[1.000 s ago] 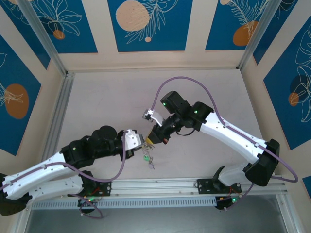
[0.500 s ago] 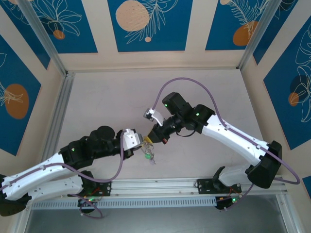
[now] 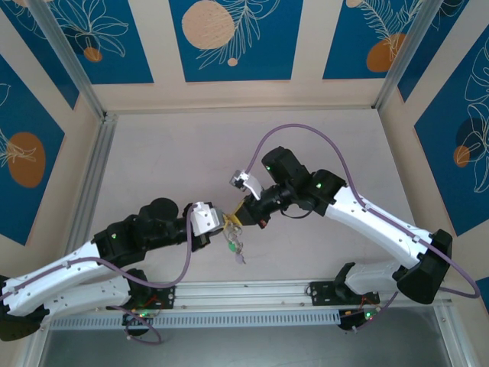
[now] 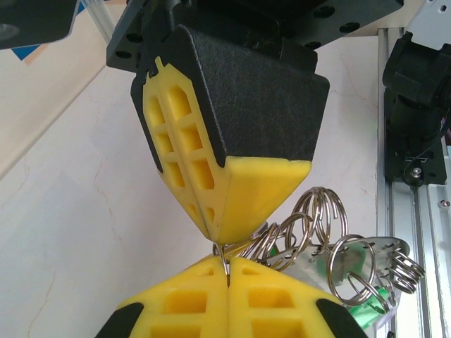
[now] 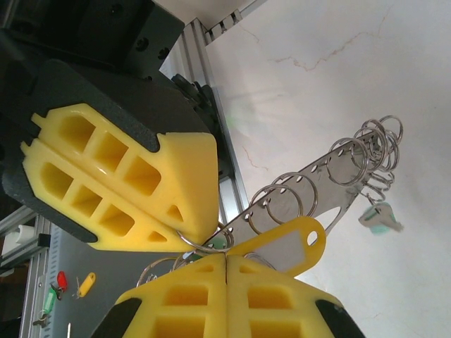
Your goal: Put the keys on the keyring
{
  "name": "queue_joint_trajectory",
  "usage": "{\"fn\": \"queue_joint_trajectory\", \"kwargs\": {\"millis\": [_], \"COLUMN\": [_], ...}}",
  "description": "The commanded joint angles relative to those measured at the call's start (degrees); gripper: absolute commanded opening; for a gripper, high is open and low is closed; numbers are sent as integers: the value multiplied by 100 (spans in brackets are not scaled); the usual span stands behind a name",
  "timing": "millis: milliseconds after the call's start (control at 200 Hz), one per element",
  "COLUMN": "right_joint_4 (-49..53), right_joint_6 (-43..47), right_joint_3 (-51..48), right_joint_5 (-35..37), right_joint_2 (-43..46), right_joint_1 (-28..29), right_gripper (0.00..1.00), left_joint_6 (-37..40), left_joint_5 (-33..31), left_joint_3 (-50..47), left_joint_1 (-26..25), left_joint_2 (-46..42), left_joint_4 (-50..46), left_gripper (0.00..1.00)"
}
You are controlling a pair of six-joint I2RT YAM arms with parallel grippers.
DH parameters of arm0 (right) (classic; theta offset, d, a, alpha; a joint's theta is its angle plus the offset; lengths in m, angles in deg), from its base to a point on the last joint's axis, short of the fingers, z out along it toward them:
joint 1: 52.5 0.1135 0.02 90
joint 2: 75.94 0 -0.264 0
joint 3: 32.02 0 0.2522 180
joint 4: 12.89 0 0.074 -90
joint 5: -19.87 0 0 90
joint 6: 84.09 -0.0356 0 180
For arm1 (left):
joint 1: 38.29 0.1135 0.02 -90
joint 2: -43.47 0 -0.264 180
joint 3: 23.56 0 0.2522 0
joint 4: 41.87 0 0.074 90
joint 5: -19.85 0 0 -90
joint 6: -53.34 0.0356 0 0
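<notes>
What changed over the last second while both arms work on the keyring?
The right arm swung its elbow and forearm slightly rightward and toward the near edge. The right end effector tilted with it, and the hanging keys shifted a touch. Unchanged: the left end effector and the right one stay shut, tip to tip, on the keyring. Nothing was taken or let go.

Keyring (image 4: 318, 211): bright, polished metal wire. Keys (image 4: 368, 310): green plastic head. Right gripper fingertips (image 4: 261, 190): matt yellow plastic. Table (image 4: 84, 211): smooth, matt, faintly veined.
</notes>
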Motion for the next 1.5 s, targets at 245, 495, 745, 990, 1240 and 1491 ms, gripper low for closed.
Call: {"fn": "queue_joint_trajectory", "kwargs": {"millis": [245,495,745,990,1240,1491], "right_joint_4": [-170,-471,-518,-488,-539,-448], "right_joint_6": [-27,-44,7,63,79,115], "right_joint_3": [5,-95,-73,-165,-215,-188], "right_joint_5": [91,-293,-367,-148,-100,23], "right_joint_2": [81,290,416,524,437,360], "right_joint_1": [-72,-103,-42,51,101,130], "right_gripper": [0,0,0,0,0,11], "left_joint_6": [31,-70,-123,-124,-140,-139], "left_joint_5": [547,823,989,1111,1182,1151], "left_joint_3": [-186,-432,-509,-604,-596,-641], "left_joint_1": [-54,-52,-45,-52,-54,-49], "left_joint_2": [-469,-890,-1106,-1377,-1381,-1357], "left_joint_4": [667,1160,1227,1323,1309,1389], "left_gripper": [0,0,0,0,0,0]}}
